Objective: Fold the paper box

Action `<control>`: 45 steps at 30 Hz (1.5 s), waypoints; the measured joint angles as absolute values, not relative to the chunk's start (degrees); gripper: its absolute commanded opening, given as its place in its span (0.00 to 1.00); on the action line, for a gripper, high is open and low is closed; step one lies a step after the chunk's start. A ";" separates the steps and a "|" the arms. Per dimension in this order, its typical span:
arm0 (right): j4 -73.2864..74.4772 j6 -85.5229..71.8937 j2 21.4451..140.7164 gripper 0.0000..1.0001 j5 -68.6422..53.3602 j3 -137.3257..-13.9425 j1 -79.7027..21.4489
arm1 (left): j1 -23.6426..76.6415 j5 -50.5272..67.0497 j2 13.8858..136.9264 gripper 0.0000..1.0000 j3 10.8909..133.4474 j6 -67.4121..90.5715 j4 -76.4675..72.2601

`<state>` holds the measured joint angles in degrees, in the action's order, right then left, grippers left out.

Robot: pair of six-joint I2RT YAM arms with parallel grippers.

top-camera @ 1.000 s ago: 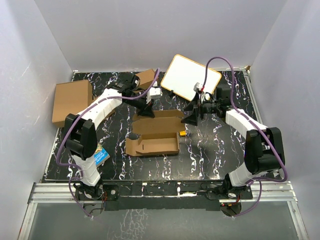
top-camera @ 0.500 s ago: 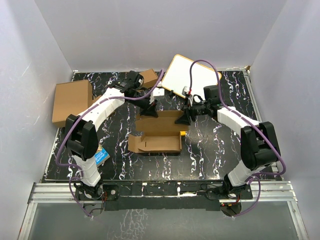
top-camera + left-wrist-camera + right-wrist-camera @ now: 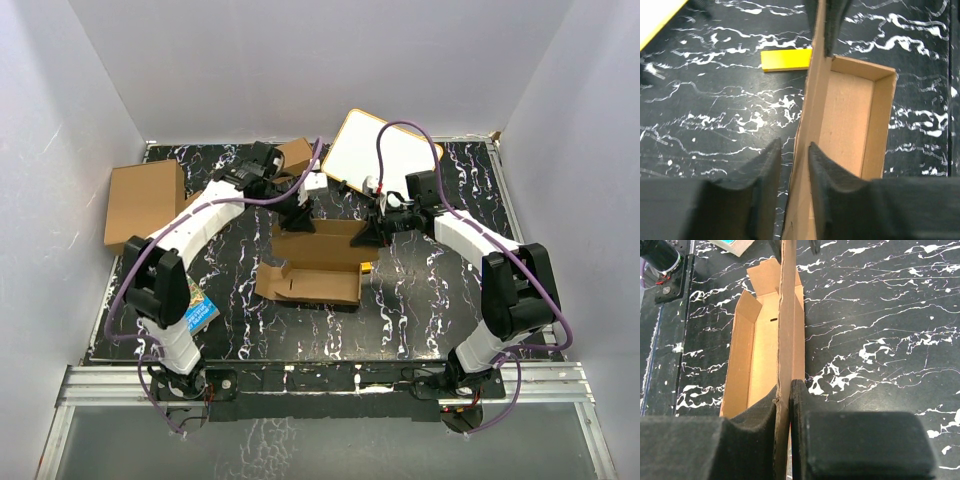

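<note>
box (image 3: 310, 287): mid-surface (image 3: 430, 290), tall panel (image 3: 786, 315) upright | right claw (image 3: 790, 402): clamped on panel edge | left claw (image 3: 792, 152): slightly parted, straddling same panel, loose | handling: likely light, stiff, dents easily; pinch panel edges near creases

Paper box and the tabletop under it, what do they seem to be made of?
The paper box looks like plain brown cardboard, matte and unprinted, with a raw fibrous cut edge. The tabletop is black with white marble-like veins, perhaps printed laminate; real stone can't be ruled out.
</note>
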<state>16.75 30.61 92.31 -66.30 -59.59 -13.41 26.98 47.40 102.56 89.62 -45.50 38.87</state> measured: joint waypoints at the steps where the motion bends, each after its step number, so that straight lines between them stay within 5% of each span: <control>1: 17.12 31.05 92.31 0.08 -66.50 -59.59 -13.32 | 26.98 46.59 101.16 0.44 87.92 -43.94 36.71; 5: 18.96 32.51 92.31 0.08 -67.57 -59.64 -12.45 | 26.72 41.52 91.57 0.61 77.89 -35.29 26.52; 10: 19.73 33.54 92.29 0.08 -67.92 -59.68 -11.77 | 25.39 33.50 76.40 0.63 66.19 -20.99 14.13; 13: 19.77 33.82 92.29 0.08 -67.92 -59.68 -11.62 | 24.51 29.34 68.12 0.54 59.46 -10.48 7.73; 17: 19.77 34.15 92.29 0.08 -67.90 -59.68 -11.62 | 24.12 25.36 63.31 0.22 52.34 2.42 3.99; 22: 19.77 34.22 92.29 0.08 -67.83 -59.68 -11.62 | 24.12 23.53 65.34 0.09 45.71 12.88 3.33; 45: 19.53 33.71 92.29 0.08 -67.81 -59.68 -11.62 | 24.47 14.44 73.23 0.02 29.91 22.04 -12.64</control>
<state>19.53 33.71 92.29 -67.81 -59.68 -11.62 24.47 14.44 73.23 29.91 22.04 -12.64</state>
